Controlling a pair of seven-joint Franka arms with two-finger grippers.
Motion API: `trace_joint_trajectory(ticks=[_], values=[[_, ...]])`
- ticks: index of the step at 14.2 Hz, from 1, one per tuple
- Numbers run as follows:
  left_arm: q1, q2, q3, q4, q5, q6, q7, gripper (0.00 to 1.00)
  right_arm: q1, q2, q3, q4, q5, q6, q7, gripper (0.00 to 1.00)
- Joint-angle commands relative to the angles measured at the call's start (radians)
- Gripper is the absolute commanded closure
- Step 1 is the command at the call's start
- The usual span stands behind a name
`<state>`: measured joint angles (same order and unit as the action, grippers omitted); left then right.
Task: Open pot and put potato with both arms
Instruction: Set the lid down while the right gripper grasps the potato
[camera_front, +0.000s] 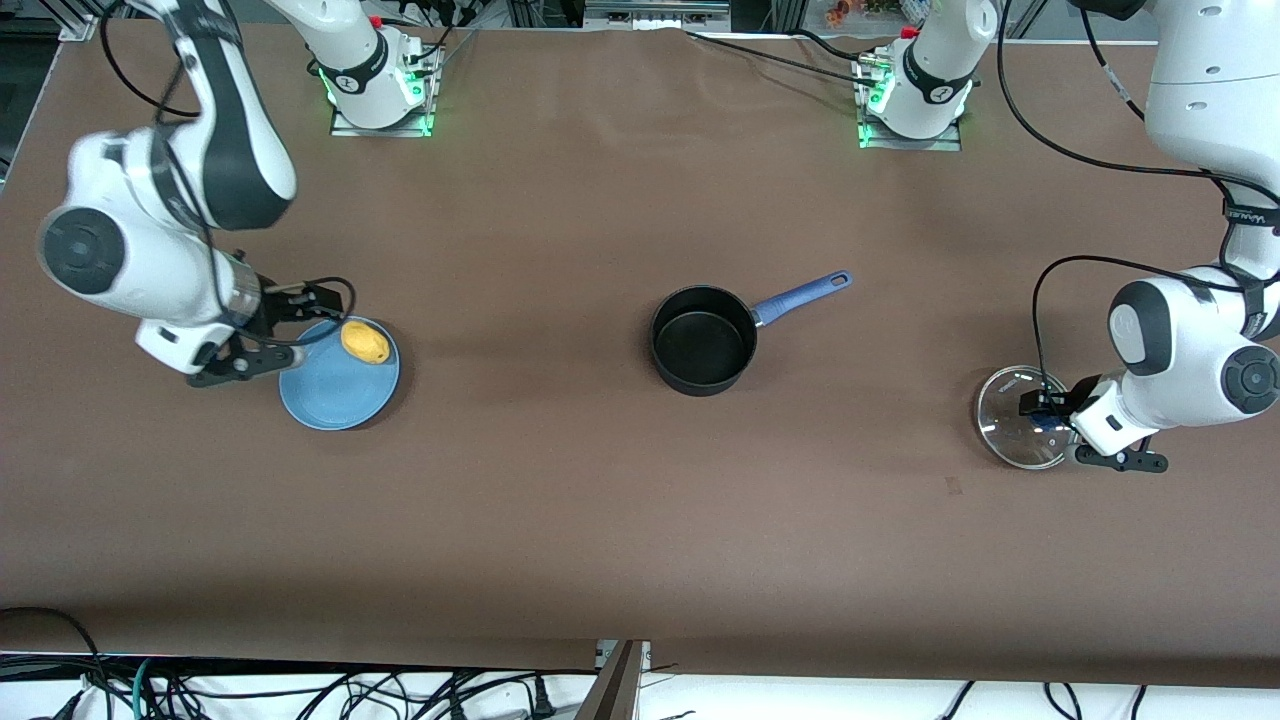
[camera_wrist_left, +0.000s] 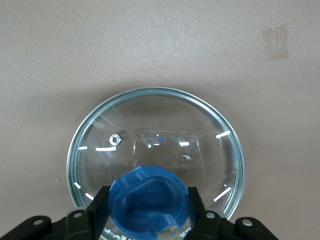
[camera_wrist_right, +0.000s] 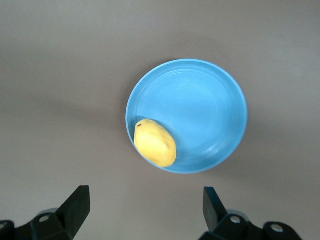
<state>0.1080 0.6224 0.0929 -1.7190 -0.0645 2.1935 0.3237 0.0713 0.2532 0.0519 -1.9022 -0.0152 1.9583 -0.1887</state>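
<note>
- Pot (camera_front: 704, 342) sits in the middle of the front view with no lid on it. It looks empty inside.
- Glass lid (camera_front: 1022, 417) lies on the table at the right edge of the front view. The left gripper (camera_wrist_left: 150, 207) has its fingers on both sides of the lid's blue knob (camera_wrist_left: 148, 197).
- Potato (camera_front: 365, 342) rests on the blue plate (camera_front: 335, 400), at the left of the front view.
- Right gripper (camera_wrist_right: 145, 202) hangs by the plate with fingers wide apart, holding nothing.
- Opening looks done. Grabbing the potato and dropping it in the pot is left.
</note>
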Motion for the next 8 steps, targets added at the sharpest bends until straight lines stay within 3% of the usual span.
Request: trace_joint_trajectory(ticks=[1, 5, 8], values=[[0.007, -0.015, -0.002, 0.022, -0.029, -0.012, 0.009, 0.00, -0.005, 0.026, 0.000, -0.072, -0.003, 0.110, -0.089, 0.00], [0.007, -0.110, -0.025, 0.044, -0.029, -0.145, 0.001, 0.00, -0.005, 0.075, 0.000, -0.241, -0.008, 0.385, -0.151, 0.00], [0.006, -0.243, -0.030, 0.044, -0.023, -0.269, -0.038, 0.00, -0.005, 0.112, 0.000, -0.244, -0.005, 0.410, -0.175, 0.00]])
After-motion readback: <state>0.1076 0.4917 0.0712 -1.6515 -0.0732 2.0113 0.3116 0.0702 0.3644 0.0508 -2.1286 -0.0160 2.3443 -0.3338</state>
